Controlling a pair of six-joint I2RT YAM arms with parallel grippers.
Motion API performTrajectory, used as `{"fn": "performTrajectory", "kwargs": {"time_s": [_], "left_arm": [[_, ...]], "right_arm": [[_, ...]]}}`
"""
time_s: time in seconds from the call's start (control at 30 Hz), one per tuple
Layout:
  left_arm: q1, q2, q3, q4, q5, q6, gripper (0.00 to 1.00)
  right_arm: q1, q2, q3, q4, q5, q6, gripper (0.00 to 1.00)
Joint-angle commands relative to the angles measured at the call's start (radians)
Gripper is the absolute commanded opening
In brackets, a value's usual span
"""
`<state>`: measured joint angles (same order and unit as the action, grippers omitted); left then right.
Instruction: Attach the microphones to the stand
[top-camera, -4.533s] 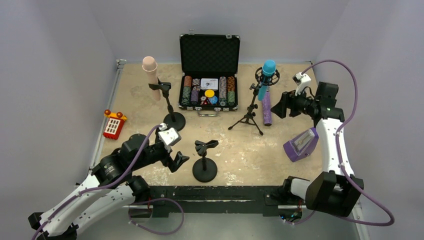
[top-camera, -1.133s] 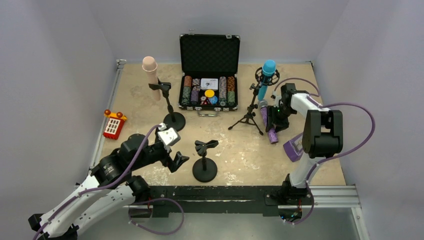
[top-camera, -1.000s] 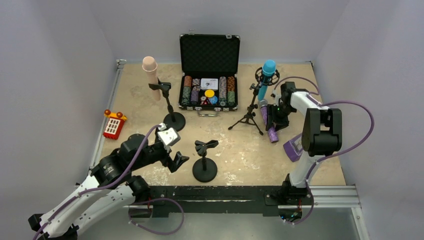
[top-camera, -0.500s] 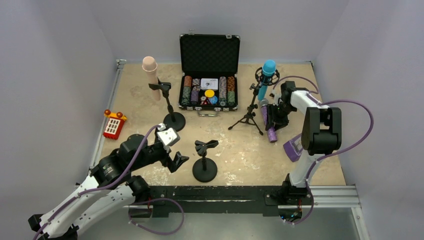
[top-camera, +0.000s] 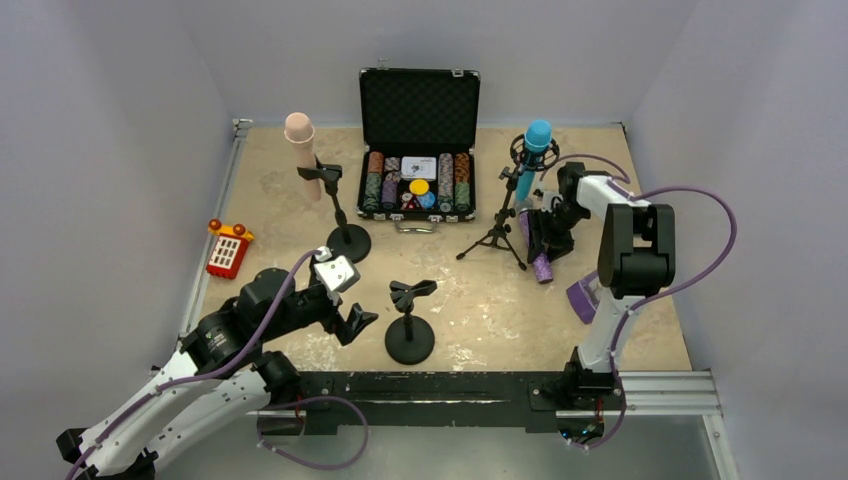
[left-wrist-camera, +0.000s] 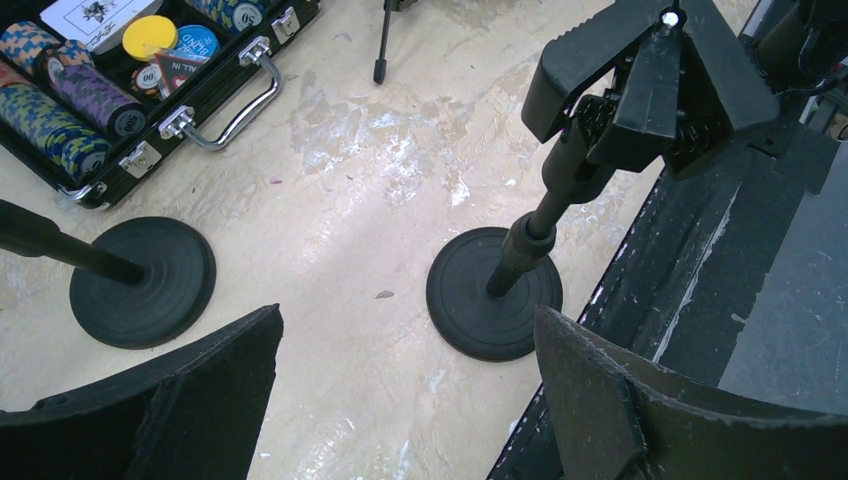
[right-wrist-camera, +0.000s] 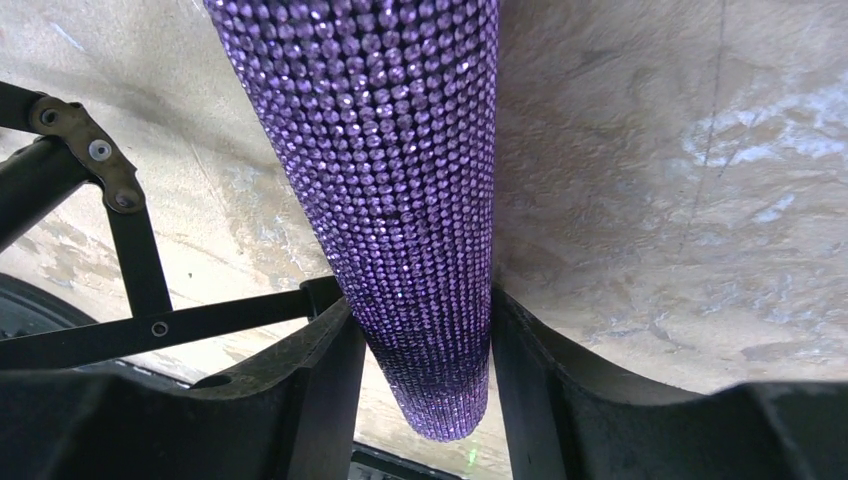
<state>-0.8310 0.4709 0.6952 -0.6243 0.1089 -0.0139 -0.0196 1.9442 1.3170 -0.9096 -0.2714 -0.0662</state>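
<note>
Right wrist view: the right gripper (right-wrist-camera: 428, 385) is clamped narrowly on the glittery purple microphone (right-wrist-camera: 400, 150), just beside a leg of the tripod stand (right-wrist-camera: 130, 260).
Both black fingers (right-wrist-camera: 320, 400) press the microphone's tapered handle near its lower end; whether it rests on the table (right-wrist-camera: 650, 150) or sits just above it I cannot tell. From the top external camera, the cyan-blue microphone (top-camera: 533, 150) stands upright in the tripod's mount. The peach-pink microphone (top-camera: 301, 150) is clipped to a round-base stand (top-camera: 340, 215) at the far left. The left gripper (top-camera: 357, 322) hangs with its jaws spread wide, holding nothing, near a second round-base stand (top-camera: 408, 320). A poker chip case (top-camera: 418, 140) lies open at the back.
</note>
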Motion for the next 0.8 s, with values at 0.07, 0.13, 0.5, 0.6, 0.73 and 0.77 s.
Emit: {"fn": "performTrajectory", "kwargs": {"time_s": [0.07, 0.13, 0.5, 0.6, 0.73, 0.77], "left_arm": [[0.007, -0.010, 0.000, 0.010, 0.014, 0.009, 0.99], [0.007, -0.012, 0.000, 0.010, 0.015, 0.009, 0.99], [0.007, -0.019, -0.002, 0.010, 0.014, 0.009, 0.99], [0.007, -0.018, -0.002, 0.009, 0.014, 0.009, 0.99], [0.007, -0.017, -0.002, 0.009, 0.014, 0.009, 0.99], [0.007, -0.017, 0.000, 0.009, 0.013, 0.009, 0.99]], "right_arm": [[0.000, 0.011, 0.045, -0.036, 0.020, -0.036, 0.52], [0.000, 0.014, 0.048, -0.040, 0.019, -0.037, 0.51], [-0.031, -0.056, 0.056, -0.010, -0.017, -0.020, 0.00], [-0.068, -0.105, 0.093, -0.013, -0.034, -0.015, 0.00], [-0.117, -0.173, 0.161, -0.024, -0.044, -0.001, 0.00], [-0.125, -0.186, 0.184, -0.024, -0.047, 0.004, 0.00]]}}
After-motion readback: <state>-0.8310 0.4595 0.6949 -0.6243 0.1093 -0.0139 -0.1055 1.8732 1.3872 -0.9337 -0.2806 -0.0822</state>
